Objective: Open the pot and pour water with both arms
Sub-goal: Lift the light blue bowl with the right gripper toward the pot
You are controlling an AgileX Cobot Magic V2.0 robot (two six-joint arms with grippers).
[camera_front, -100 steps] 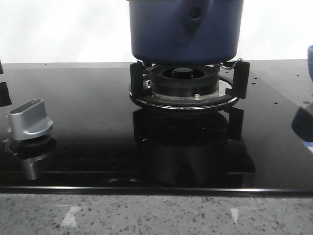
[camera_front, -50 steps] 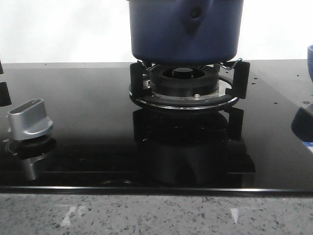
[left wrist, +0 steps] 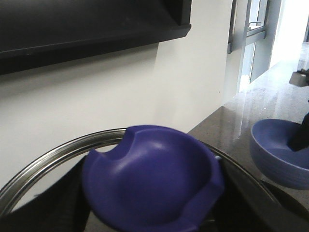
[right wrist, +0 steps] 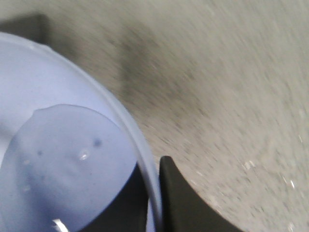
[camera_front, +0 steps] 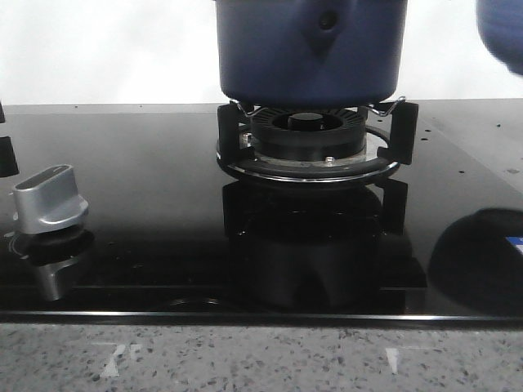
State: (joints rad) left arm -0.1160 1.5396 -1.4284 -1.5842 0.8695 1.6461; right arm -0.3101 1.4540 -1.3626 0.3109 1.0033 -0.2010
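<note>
The dark navy pot (camera_front: 310,49) stands on the burner (camera_front: 307,139) at the back middle of the front view. In the left wrist view the lid's blue knob (left wrist: 149,183) fills the foreground, with the lid's steel rim (left wrist: 48,154) curving behind it. My left gripper (left wrist: 150,215) is shut on this knob, a dark finger on each side. My right gripper (right wrist: 154,166) is shut on the rim of a lighter blue bowl (right wrist: 58,159) holding water, one finger inside and one outside. That bowl (camera_front: 502,24) hangs blurred at the front view's top right.
A silver stove knob (camera_front: 51,200) sits at the left of the black glass hob (camera_front: 147,204). Black pan supports (camera_front: 404,131) ring the burner. A speckled stone counter edge (camera_front: 261,359) runs along the front. The bowl (left wrist: 280,154) also shows beside the lid.
The blue bowl has risen from hob level at the right edge to the top right corner. Its dark reflection on the glass has spread. The pot has not moved.
</note>
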